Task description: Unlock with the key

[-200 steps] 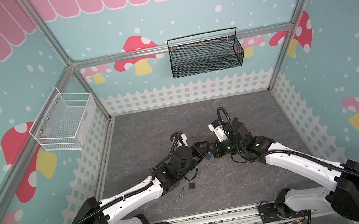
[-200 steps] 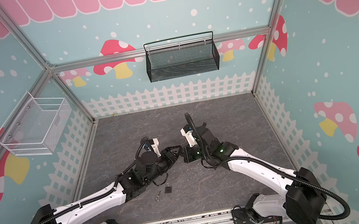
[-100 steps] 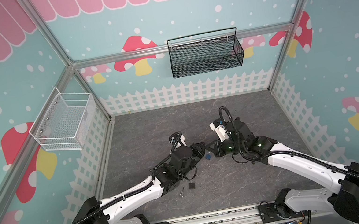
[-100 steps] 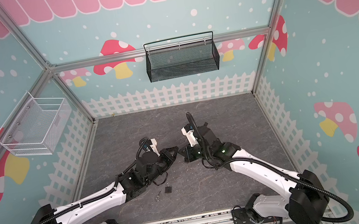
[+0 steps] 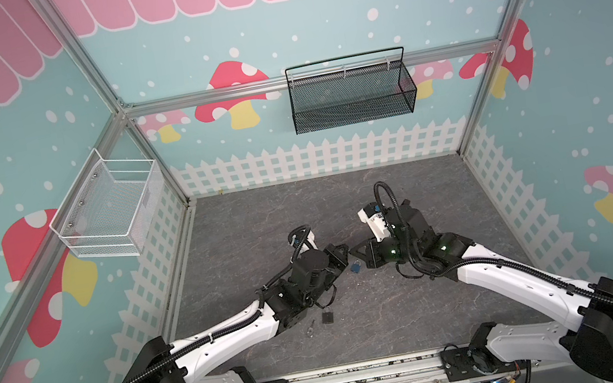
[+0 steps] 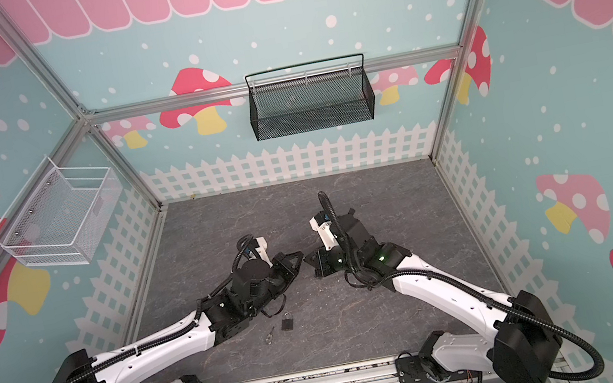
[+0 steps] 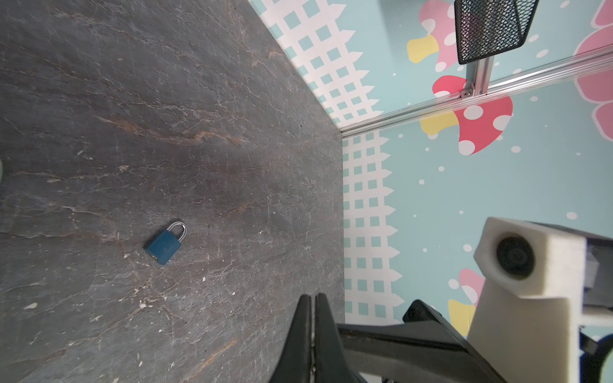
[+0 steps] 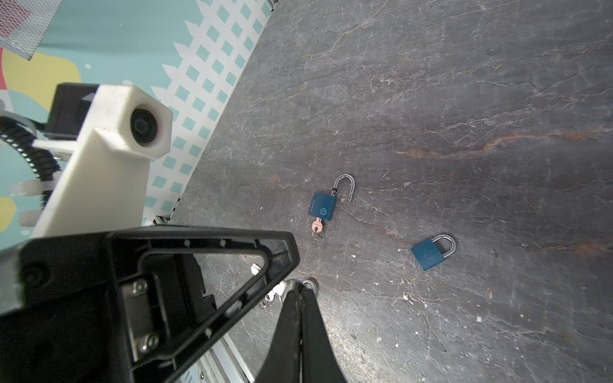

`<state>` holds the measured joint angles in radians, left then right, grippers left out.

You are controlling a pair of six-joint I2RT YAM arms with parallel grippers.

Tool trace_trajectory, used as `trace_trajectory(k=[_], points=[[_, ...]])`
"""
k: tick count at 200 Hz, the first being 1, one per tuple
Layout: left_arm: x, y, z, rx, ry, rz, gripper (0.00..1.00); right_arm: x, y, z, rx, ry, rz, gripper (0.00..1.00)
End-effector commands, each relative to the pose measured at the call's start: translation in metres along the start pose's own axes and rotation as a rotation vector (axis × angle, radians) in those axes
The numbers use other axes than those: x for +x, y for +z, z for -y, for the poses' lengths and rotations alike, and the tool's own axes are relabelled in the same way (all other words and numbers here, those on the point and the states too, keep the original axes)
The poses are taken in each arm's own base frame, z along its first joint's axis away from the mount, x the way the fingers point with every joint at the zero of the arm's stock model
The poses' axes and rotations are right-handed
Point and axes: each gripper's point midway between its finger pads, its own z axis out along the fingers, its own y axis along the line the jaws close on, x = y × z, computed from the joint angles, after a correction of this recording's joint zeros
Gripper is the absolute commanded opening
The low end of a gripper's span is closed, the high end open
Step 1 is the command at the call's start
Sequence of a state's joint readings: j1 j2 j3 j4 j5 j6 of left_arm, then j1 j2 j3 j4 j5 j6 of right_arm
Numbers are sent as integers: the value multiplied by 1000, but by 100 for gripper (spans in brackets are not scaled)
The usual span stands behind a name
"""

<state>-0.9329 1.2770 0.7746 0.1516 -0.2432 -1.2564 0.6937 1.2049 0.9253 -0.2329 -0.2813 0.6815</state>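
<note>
Grey surface, arms low, tips nearly meeting at its middle. The left jaws are fully closed, nothing visible between them; the right jaws are fully closed too. Closed blue padlock lies flat just beside the tips. Open padlock lies nearer the front, key inserted. Silver keys on a ring lie on the surface, well below the right jaws; neither gripped nor touched.

Loose key ring: largely concealed behind the closed tips of the right gripper in the right wrist view; at lower centre of a top view it is rendered too small for detail. Black basket: cropped by the left wrist frame edge.
</note>
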Motion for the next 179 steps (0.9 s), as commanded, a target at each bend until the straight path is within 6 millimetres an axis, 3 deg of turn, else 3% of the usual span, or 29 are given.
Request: trace_trajectory(k=[1,26,86,126,179], points=[[-3,-3,4,10,11,19,0,-13,-7,-10,-23,-20,30,2],[-6,-5,12,35,65,7,0,-20,-16,-14,-38,-29,55,19],[-16,-14,46,173,287,-94,0,-35,-50,-27,-190,-94,77,40],[-17,-20,72,273,432,-146,0,-27,-61,-48,-401,-142,1,45],[-16,-26,102,376,536,-167,0,-36,-72,-45,-543,-113,15,45]])
